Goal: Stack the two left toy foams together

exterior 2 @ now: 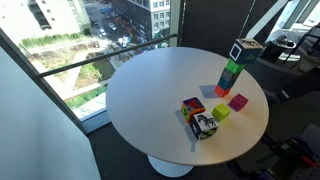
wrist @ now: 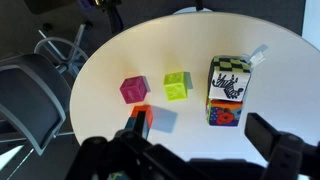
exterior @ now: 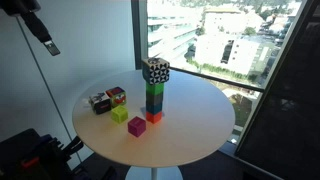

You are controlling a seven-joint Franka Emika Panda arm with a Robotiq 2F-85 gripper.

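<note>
Two patterned foam cubes sit side by side and touching at the table's left. One is dark with pale marks (exterior: 98, 102) (exterior 2: 205, 126) (wrist: 231, 74). The other has red and green faces (exterior: 116, 96) (exterior 2: 192, 108) (wrist: 226, 109). My gripper (wrist: 200, 142) is open and empty, high above the table and well clear of both cubes. It shows at the upper left in an exterior view (exterior: 43, 36). In the wrist view the two cubes lie just beyond my right finger.
A yellow-green cube (exterior: 120, 114) (exterior 2: 222, 113) (wrist: 178, 86) and a magenta cube (exterior: 137, 126) (exterior 2: 238, 102) (wrist: 134, 90) lie near a tall cube tower (exterior: 154, 88) (exterior 2: 234, 66). The round white table (exterior: 190, 130) stands by a window. A chair (wrist: 30, 90) stands beside it.
</note>
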